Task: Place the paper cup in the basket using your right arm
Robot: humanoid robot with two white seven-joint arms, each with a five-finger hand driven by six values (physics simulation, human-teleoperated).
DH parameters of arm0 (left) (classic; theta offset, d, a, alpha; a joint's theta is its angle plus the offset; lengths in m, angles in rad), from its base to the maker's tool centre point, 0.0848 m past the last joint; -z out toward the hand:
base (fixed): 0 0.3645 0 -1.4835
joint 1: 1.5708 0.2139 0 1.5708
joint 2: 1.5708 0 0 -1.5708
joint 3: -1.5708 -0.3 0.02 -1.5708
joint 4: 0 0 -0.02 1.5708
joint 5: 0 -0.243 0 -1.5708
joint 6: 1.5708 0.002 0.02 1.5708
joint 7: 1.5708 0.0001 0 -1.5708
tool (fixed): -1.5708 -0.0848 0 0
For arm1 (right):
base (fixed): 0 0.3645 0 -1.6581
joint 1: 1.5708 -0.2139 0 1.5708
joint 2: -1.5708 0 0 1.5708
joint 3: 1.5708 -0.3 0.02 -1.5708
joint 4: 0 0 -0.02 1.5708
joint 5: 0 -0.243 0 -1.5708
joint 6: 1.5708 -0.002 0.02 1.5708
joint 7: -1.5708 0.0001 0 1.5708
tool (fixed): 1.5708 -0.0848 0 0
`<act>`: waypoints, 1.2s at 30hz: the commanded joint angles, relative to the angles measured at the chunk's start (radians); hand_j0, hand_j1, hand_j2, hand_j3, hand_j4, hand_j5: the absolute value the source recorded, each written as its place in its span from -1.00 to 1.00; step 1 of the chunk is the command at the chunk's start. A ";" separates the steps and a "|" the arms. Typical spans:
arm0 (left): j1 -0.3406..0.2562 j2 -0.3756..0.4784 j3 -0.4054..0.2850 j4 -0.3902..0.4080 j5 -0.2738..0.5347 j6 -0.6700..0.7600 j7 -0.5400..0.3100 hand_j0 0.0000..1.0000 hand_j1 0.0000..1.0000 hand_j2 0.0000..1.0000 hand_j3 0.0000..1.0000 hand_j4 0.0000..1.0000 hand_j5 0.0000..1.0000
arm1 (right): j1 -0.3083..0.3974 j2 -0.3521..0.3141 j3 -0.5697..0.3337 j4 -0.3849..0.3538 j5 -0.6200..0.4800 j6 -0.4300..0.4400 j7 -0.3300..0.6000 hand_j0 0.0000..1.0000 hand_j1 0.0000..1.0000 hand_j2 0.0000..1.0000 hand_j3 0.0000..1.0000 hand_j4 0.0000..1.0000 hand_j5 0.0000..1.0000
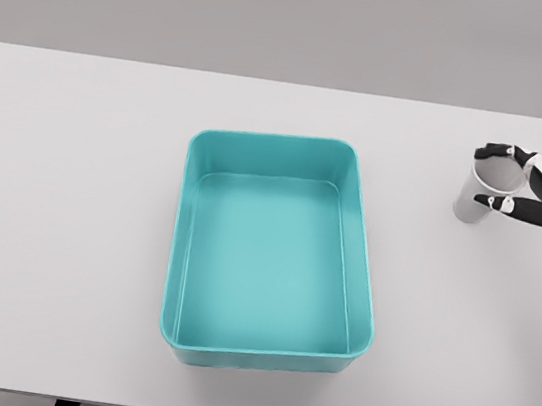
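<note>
A white paper cup stands at the right side of the table, its open mouth tilted toward me. My right hand comes in from the right edge and is closed around the cup's rim, dark fingertips above and a dark finger across its lower side. The teal rectangular basket sits in the middle of the table, empty, well to the left of the cup. My left arm does not show.
The light grey table spans the whole view, its front edge near the bottom of the picture. A plain grey wall lies behind the table's far edge.
</note>
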 commanded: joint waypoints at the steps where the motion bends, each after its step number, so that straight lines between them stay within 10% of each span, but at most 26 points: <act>1: 0.000 0.000 0.000 0.000 0.000 0.000 0.000 1.00 1.00 1.00 1.00 1.00 1.00 | -0.002 -0.005 0.003 -0.004 0.016 -0.002 0.001 -0.07 -0.07 -0.07 -0.07 -0.07 -0.07; 14: 0.000 0.000 0.000 0.000 0.000 0.000 0.000 1.00 1.00 1.00 1.00 1.00 1.00 | -0.044 -0.027 0.035 -0.036 0.067 -0.090 0.007 -0.05 -0.05 -0.05 -0.05 -0.05 -0.05; 36: 0.000 0.000 0.000 0.000 0.000 0.000 -0.001 1.00 1.00 1.00 1.00 1.00 1.00 | -0.110 -0.047 0.073 -0.343 0.084 -0.090 0.010 -0.02 -0.02 -0.02 -0.02 -0.02 -0.02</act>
